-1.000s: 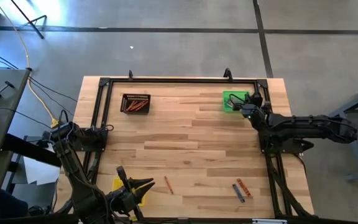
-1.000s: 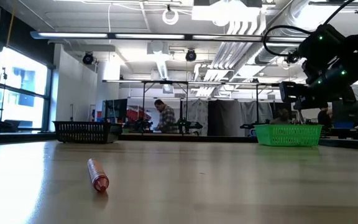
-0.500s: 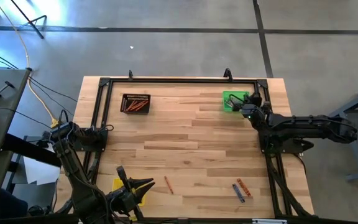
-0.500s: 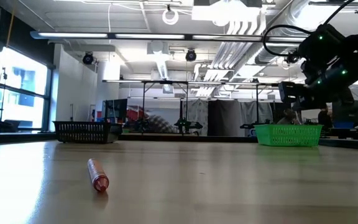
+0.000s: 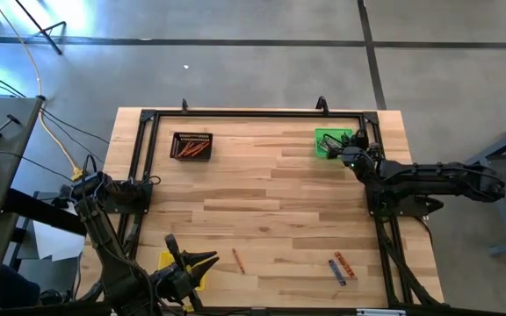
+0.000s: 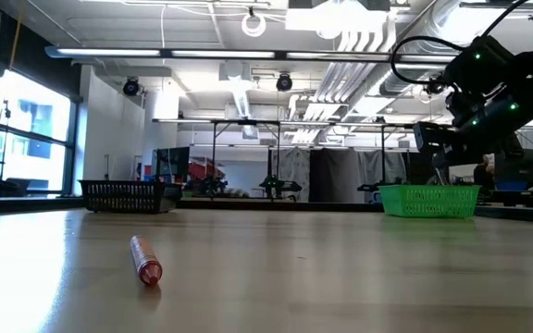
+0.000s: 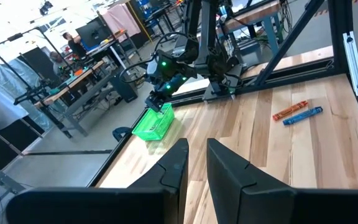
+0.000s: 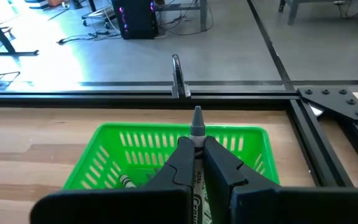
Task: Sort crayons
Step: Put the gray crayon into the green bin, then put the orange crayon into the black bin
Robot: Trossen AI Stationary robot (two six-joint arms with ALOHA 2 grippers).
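High view: wooden table (image 5: pixel 262 202) framed by a black metal rail (image 5: pixel 253 113), two dark arms reaching in, three small trays. Black tray (image 5: pixel 191 146) near the far left corner, filled with orange-red crayons. Green tray (image 5: pixel 328 141) near the far right corner, one grey crayon (image 8: pixel 127 182) seen lying inside. Yellow tray (image 5: pixel 170 261) at the near left edge, mostly hidden by the left gripper (image 5: pixel 209 259), fingers nearly together with a narrow gap, holding nothing. Right gripper (image 5: pixel 342 154) poised over the green tray's near edge, fingers pinching a grey crayon (image 8: pixel 197 127) pointing toward the tray. Loose on the table, well apart from the trays: one orange-red crayon (image 5: pixel 236 261) near the left gripper, plus an orange-red crayon (image 5: pixel 345 263) and a blue one (image 5: pixel 336 271) lying side by side near the right corner. Against a second ago: both arms and every crayon unmoved; a person seen far back in the room in the low view gone
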